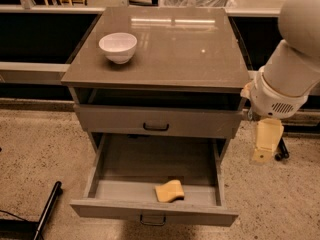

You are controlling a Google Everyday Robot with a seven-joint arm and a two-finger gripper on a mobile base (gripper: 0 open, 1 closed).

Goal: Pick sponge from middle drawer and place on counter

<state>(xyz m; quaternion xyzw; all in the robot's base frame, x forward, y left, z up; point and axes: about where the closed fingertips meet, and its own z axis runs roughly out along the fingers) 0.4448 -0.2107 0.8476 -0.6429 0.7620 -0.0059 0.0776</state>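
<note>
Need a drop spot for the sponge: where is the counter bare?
The counter is bare right of the white bowl, from back edge to front edge; only the left side by the bowl is crowded. The gripper hangs beyond the counter's right edge, below its level.

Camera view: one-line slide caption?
Gripper hangs right of the open middle drawer; sponge inside near its front, bowl on counter.
</note>
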